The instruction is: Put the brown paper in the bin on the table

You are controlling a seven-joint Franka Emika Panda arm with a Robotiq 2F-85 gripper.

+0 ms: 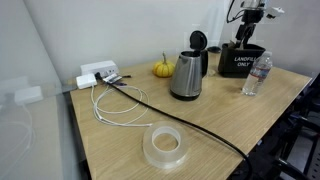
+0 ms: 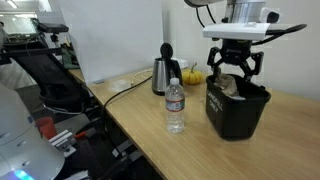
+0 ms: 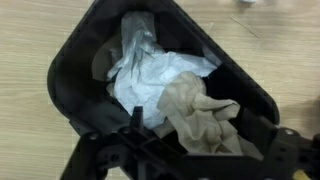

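Note:
The black bin (image 3: 66, 88) stands at the far corner of the wood table (image 1: 205, 125) and shows in both exterior views (image 1: 243, 62) (image 2: 236, 112). The crumpled brown paper (image 3: 203, 115) lies inside the bin on white paper (image 3: 150, 75); a tan bit of it shows over the rim in an exterior view (image 2: 236, 87). My gripper (image 3: 206, 142) hovers just above the bin's opening (image 2: 236, 70) (image 1: 246, 38). Its fingers are spread wide on either side of the paper, not pressing it.
A steel kettle (image 1: 187, 76) (image 2: 165, 73) and a small orange pumpkin (image 1: 162, 69) (image 2: 193, 76) stand near the bin. A water bottle (image 1: 256, 76) (image 2: 175, 108) stands beside it. A clear tape roll (image 1: 165, 148), a black cable (image 1: 190, 125) and a white power strip (image 1: 97, 73) lie on the table.

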